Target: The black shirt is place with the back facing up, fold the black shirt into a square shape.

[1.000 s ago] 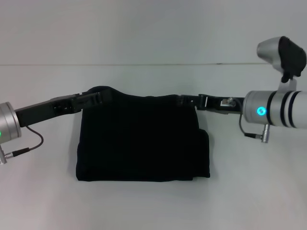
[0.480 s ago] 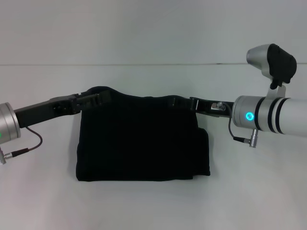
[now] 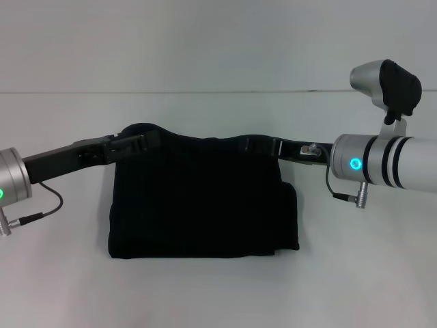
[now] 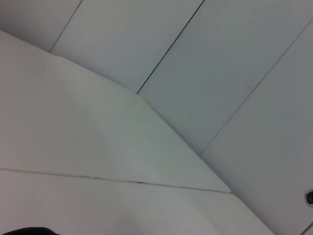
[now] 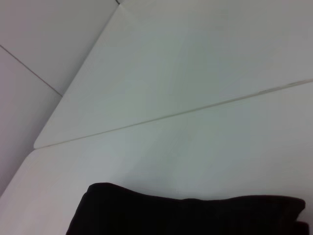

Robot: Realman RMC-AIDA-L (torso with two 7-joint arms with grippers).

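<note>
The black shirt (image 3: 201, 198) lies on the white table (image 3: 218, 294), folded into a rough square with its plain side up. A narrower folded layer sticks out along its right side. My left gripper (image 3: 145, 141) is at the shirt's far left corner, where the cloth humps up a little. My right gripper (image 3: 251, 145) is at the shirt's far right corner. Both are black against the black cloth. The right wrist view shows the shirt's far edge (image 5: 186, 215). The left wrist view shows only a dark sliver (image 4: 24, 231).
The white table runs on all sides of the shirt, with a seam line (image 3: 218, 92) across its far part. A pale wall stands behind it (image 4: 220, 58).
My right arm has moved left, bringing its gripper in over the shirt's far right corner. My left arm has shifted only slightly.
</note>
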